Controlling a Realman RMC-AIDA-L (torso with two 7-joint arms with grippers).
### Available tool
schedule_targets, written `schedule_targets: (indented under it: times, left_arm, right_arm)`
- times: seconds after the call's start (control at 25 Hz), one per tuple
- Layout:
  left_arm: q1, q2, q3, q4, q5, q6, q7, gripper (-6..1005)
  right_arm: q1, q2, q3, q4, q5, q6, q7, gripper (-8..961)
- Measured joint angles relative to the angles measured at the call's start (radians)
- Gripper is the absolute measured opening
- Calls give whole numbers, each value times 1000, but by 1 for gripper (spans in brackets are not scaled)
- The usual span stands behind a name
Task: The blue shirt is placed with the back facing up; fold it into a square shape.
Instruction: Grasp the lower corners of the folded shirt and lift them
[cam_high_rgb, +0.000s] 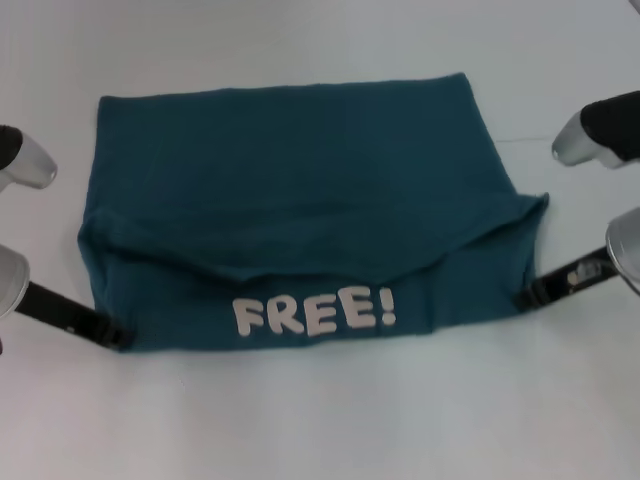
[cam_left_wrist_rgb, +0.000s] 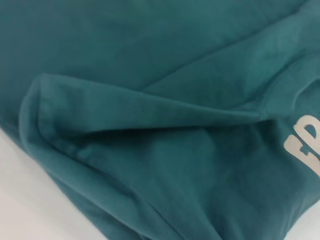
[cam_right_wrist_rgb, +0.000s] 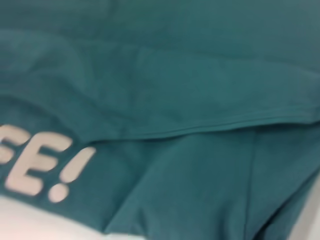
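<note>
A large dark teal-blue knit shirt (cam_high_rgb: 300, 190) is seen lying on the plain white table (cam_high_rgb: 320, 420), folded into a broad block with a sagging hem edge draped across its near part. Below that edge, white block lettering (cam_high_rgb: 315, 312) reading "FREE!" is shown along the near strip of cloth. The left gripper (cam_high_rgb: 118, 333) is found at the shirt's near left corner, its slim black finger reaching in from the left edge and touching the fabric right at the corner. Whether it is closed on the cloth or merely laid against it cannot be told. The right gripper (cam_high_rgb: 527, 296) is placed at the near right corner, just under the small flap that juts out on that side, its black finger meeting the cloth edge; its state cannot be told either. In the left wrist view, a rolled fold of the shirt (cam_left_wrist_rgb: 150, 115) is filling the picture, with a sliver of lettering (cam_left_wrist_rgb: 305, 147) at one side. In the right wrist view, the hem line is crossed over the cloth (cam_right_wrist_rgb: 200, 75) above the lettering (cam_right_wrist_rgb: 37, 165).
</note>
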Motion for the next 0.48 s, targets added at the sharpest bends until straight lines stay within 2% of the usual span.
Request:
schedule_targets:
  times: [0.24,0.48]
  left_arm:
    - [-1,10,-2,45,38,160,-8,46]
    - [3,22,-26,70,77,301,-11,46]
  right_arm:
    - [-14,-2,-82,-90,11,-251,0,31]
    - [-22,-2,-126,-143,6,-409,5,31]
